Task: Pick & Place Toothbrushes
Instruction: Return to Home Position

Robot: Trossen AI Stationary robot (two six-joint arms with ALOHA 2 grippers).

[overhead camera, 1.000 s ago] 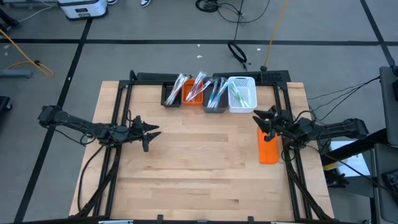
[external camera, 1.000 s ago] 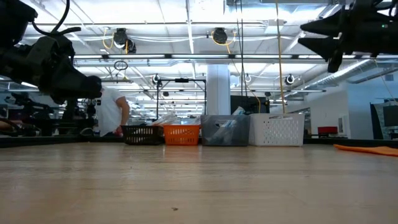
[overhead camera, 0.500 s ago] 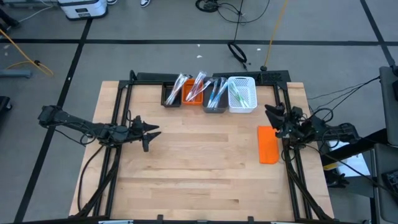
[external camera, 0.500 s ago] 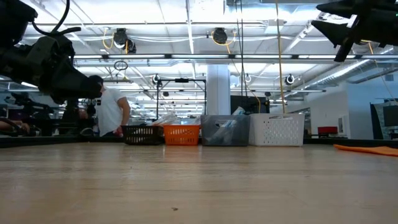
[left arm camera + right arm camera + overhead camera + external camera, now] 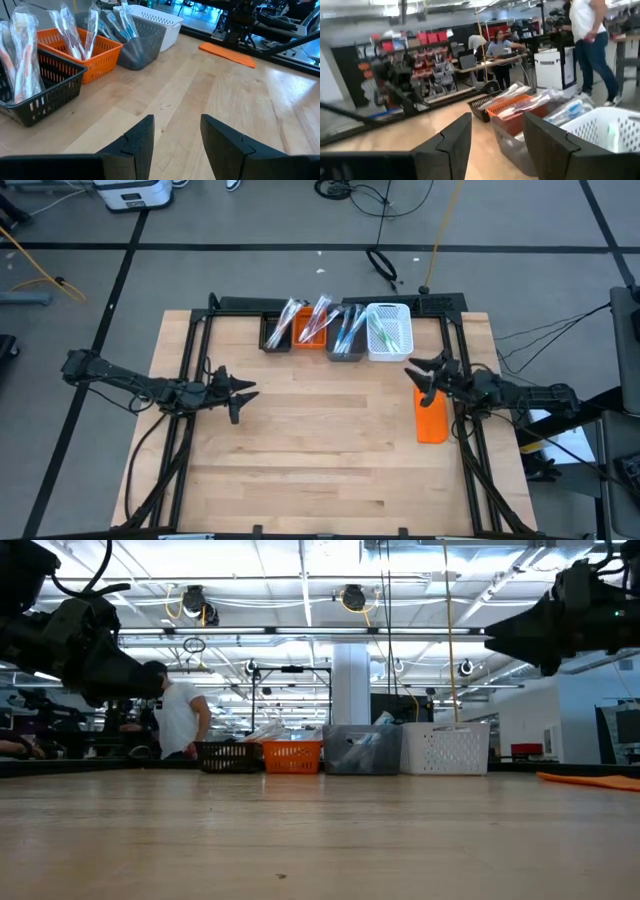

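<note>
The toothbrushes, in clear wrappers, stand in four bins in a row at the table's far edge: a black bin, an orange bin, a grey bin and a white bin. The left wrist view shows toothbrushes leaning in the black bin. My left gripper hovers open over the table's left half, empty. My right gripper hovers open above the far end of the flat orange block, just near of the white bin, also empty.
The orange block lies flat on the table near its right edge. A black frame rail runs behind the bins. Bare wood fills the middle and near part of the table. People stand in the room beyond.
My right gripper drew back toward the table's right edge and rose, then swung back left and came down over the orange block's far end. It stayed open. The left arm and the bins kept still.
</note>
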